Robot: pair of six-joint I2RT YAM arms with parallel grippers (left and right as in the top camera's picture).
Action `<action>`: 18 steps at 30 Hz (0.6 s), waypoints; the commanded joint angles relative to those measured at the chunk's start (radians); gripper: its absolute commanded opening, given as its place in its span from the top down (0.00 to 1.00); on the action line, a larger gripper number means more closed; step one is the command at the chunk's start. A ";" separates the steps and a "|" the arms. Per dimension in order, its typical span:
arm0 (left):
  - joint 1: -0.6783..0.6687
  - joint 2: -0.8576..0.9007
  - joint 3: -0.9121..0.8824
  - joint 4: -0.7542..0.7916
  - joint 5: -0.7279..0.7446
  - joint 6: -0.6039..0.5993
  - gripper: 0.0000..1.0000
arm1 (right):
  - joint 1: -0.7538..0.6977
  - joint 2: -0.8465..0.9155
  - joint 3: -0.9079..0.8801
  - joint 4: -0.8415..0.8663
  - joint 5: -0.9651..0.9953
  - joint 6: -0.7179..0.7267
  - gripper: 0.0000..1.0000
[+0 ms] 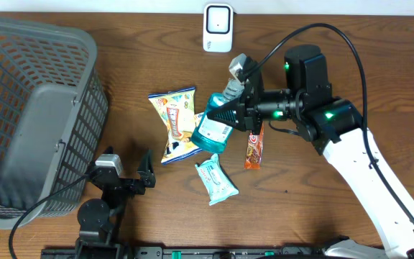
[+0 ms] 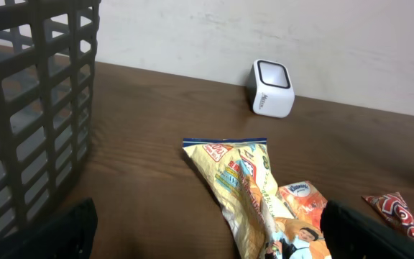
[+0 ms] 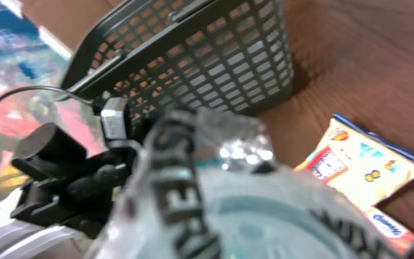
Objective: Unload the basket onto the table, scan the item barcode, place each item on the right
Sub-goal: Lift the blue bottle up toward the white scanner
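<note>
My right gripper (image 1: 241, 109) is shut on a teal mouthwash bottle (image 1: 214, 128), gripping it near the neck, over the middle of the table. In the right wrist view the bottle (image 3: 264, 208) is blurred and fills the lower middle of the frame, hiding the fingers. The white barcode scanner (image 1: 218, 27) stands at the table's far edge, beyond the bottle; the left wrist view also shows this scanner (image 2: 272, 88). My left gripper (image 1: 128, 167) rests open near the front edge, with nothing between its fingers (image 2: 56, 234).
A grey mesh basket (image 1: 31, 108) fills the left side. A yellow chip bag (image 1: 175, 124), a teal tissue pack (image 1: 215, 180) and an orange snack bar (image 1: 254, 147) lie around the bottle. The chip bag (image 2: 246, 191) lies just ahead of the left gripper.
</note>
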 commanded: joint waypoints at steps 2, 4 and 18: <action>0.004 -0.001 -0.028 -0.014 0.006 -0.016 0.02 | 0.001 -0.026 0.035 -0.006 -0.068 0.012 0.94; 0.004 -0.001 -0.028 -0.014 0.006 -0.016 0.02 | 0.005 -0.026 0.032 -0.006 0.004 -0.026 0.95; 0.004 -0.001 -0.028 -0.014 0.006 -0.016 0.02 | 0.132 0.130 0.031 0.156 0.912 -0.278 0.85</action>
